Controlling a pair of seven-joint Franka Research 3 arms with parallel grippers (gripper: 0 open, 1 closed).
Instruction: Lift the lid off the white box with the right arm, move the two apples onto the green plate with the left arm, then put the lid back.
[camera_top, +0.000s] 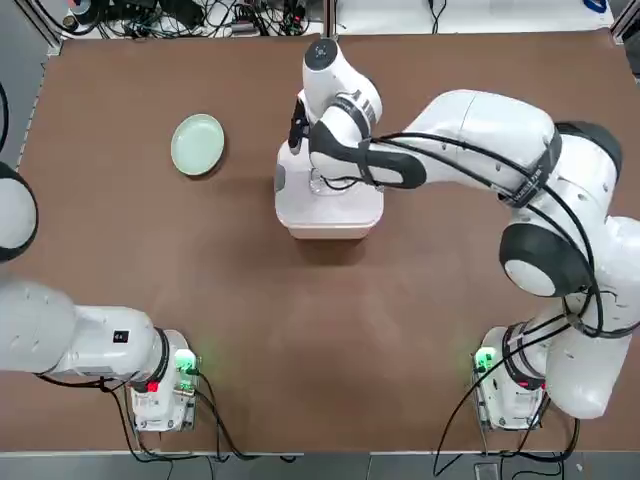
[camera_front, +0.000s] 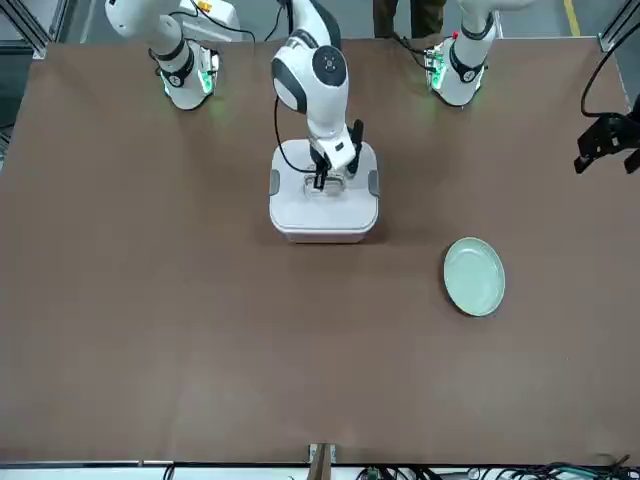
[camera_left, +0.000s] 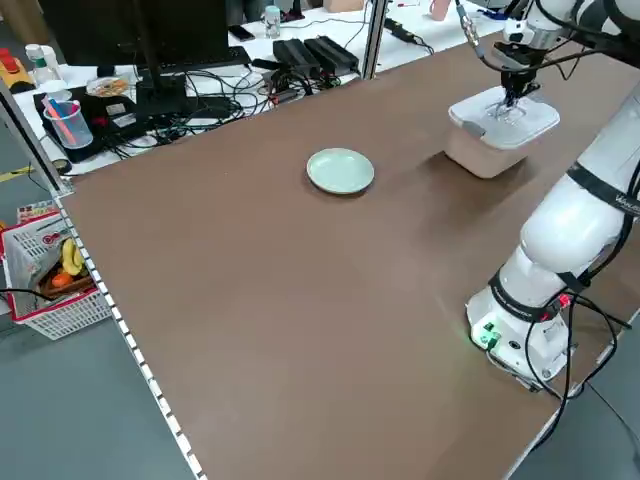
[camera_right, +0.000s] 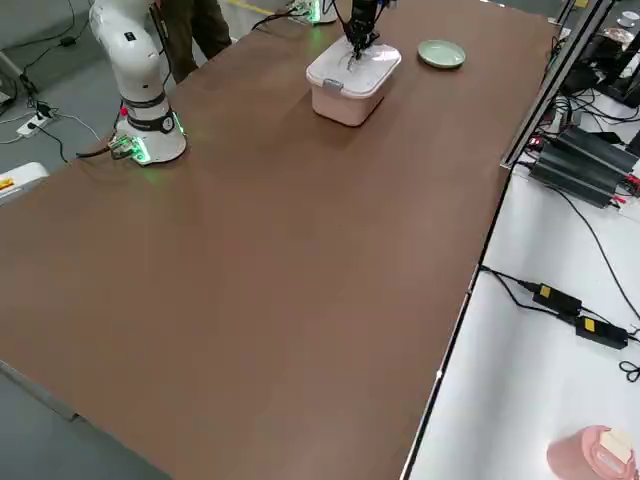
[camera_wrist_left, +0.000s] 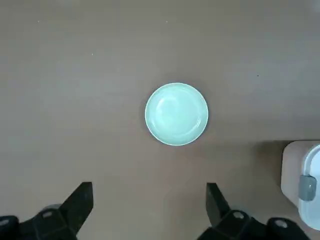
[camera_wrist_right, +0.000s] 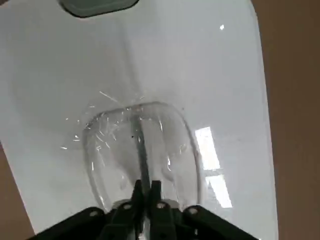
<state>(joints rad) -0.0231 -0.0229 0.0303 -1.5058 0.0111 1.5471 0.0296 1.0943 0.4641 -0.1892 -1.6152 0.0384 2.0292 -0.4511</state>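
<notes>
Top view: the right gripper (camera_top: 318, 180) is down on the lid (camera_top: 328, 205) of the white box (camera_top: 330, 222), which is closed near mid-table.

From where I stand across the table, the right arm (camera_front: 310, 75) reaches in over the box and its fingers (camera_wrist_right: 144, 197) are pinched together on the lid's central handle (camera_wrist_right: 142, 150); the lid sits flat on the box with a grey side clip (camera_front: 274, 183) on either flank. The green plate (camera_top: 197, 143) lies bare on the brown table (camera_top: 300, 330), well apart from the box on the robot's left. The left gripper (camera_wrist_left: 147, 210) hangs high above the plate with its fingers spread wide, grasping nothing. The apples are not visible.
</notes>
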